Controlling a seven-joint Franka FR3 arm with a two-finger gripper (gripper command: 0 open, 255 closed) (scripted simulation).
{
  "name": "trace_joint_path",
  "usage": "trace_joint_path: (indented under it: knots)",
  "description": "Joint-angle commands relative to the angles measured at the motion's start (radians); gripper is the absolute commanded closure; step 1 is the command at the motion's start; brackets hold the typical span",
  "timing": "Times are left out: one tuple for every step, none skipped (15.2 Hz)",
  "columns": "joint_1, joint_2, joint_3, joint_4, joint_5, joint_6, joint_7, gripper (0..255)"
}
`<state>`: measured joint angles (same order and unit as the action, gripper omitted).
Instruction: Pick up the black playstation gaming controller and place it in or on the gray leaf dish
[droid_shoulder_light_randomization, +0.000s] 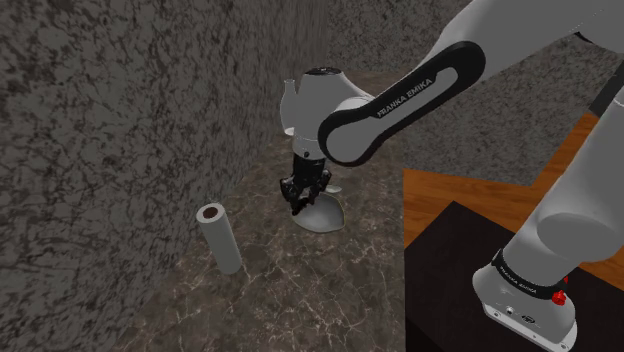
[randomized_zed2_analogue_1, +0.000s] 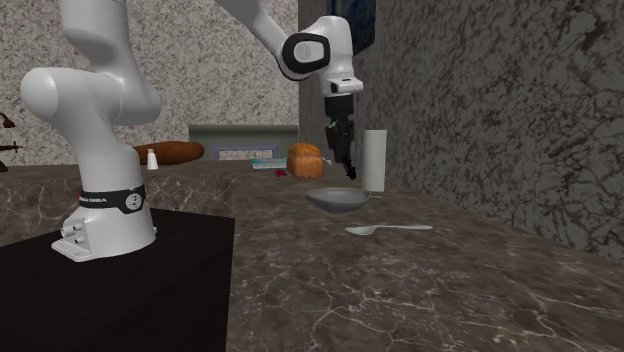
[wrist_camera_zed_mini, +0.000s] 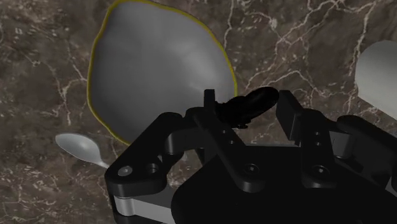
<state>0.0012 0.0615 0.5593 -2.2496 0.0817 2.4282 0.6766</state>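
Lower the gripper (droid_shoulder_light_randomization: 298, 198) straight toward the dish (droid_shoulder_light_randomization: 325, 215) and let go only once low over the hollow. Looks, from the wrist view, to hang over the dish's edge rather than its middle, so shift a touch farther over the bowl first (risks a bounce off the curved rim otherwise). Open slowly, then lift straight away so as not to drag anything along. Mind the spoon (randomized_zed2_analogue_1: 385, 229) lying on the tabletop (randomized_zed2_analogue_1: 420, 290) just beside the dish, and the white roll (randomized_zed2_analogue_1: 374, 158) standing near the dish on the side toward the wall (randomized_zed2_analogue_1: 480, 100).

Grips the controller (wrist_camera_zed_mini: 254, 100) with fingers (wrist_camera_zed_mini: 289, 118) closed on it, holding it in the air above the dish, touching neither dish nor tabletop. Appears as a small, lumpy, all-black thing, hard to tell from the black gripper itself. Shows one rounded handle poking out past the fingers in the wrist view. Seems rigid and likely to tip on release, given the uneven shape. Too dark to make out buttons.
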Motion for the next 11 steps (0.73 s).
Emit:
trace_joint_path:
  knots:
    - [-0.029, -0.069, -0.013, -0.067, 0.065, 0.003, -0.087, 255]
    - [-0.039, -0.097, -0.024, -0.093, 0.091, 0.001, -0.125, 255]
    - [-0.047, -0.124, -0.036, -0.118, 0.114, -0.002, -0.163, 255]
    - [-0.05, -0.137, -0.044, -0.13, 0.125, -0.004, -0.182, 255]
    - [-0.049, -0.127, -0.044, -0.136, 0.121, 0.011, -0.18, 255]
    - [-0.049, -0.117, -0.043, -0.141, 0.116, 0.026, -0.177, 255]
    - [-0.049, -0.106, -0.042, -0.146, 0.112, 0.04, -0.175, 255]
    - [-0.049, -0.095, -0.041, -0.15, 0.106, 0.055, -0.172, 255]
    - [-0.049, -0.084, -0.041, -0.155, 0.101, 0.07, -0.169, 255]
    - [-0.049, -0.073, -0.04, -0.159, 0.095, 0.085, -0.165, 255]
    - [-0.049, -0.061, -0.04, -0.163, 0.088, 0.099, -0.162, 255]
